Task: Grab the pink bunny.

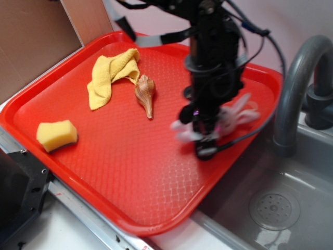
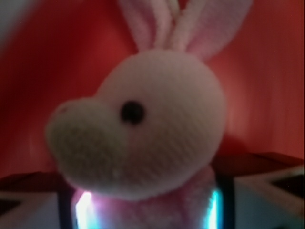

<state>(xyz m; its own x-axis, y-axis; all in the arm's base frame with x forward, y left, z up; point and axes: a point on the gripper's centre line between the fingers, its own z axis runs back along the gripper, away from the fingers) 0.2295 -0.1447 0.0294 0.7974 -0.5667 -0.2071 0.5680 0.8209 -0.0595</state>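
Note:
The pink bunny (image 1: 242, 114) lies crosswise under the black arm at the right side of the red tray (image 1: 130, 177). Its ears point right and its pale feet stick out to the left, both blurred. My gripper (image 1: 206, 145) comes down over its middle. In the wrist view the bunny (image 2: 152, 114) fills the frame, white face and dark eye toward the camera, ears up. Its pink body sits squeezed between my gripper (image 2: 145, 212), whose dark fingers (image 2: 66, 205) press against both sides. The gripper is shut on the bunny.
On the tray lie a yellow cloth (image 1: 112, 73), a brown seashell (image 1: 145, 95) and a yellow sponge (image 1: 56, 135) to the left. A grey sink (image 1: 270, 208) and faucet (image 1: 294, 88) stand right of the tray. A brown wall board is at back left.

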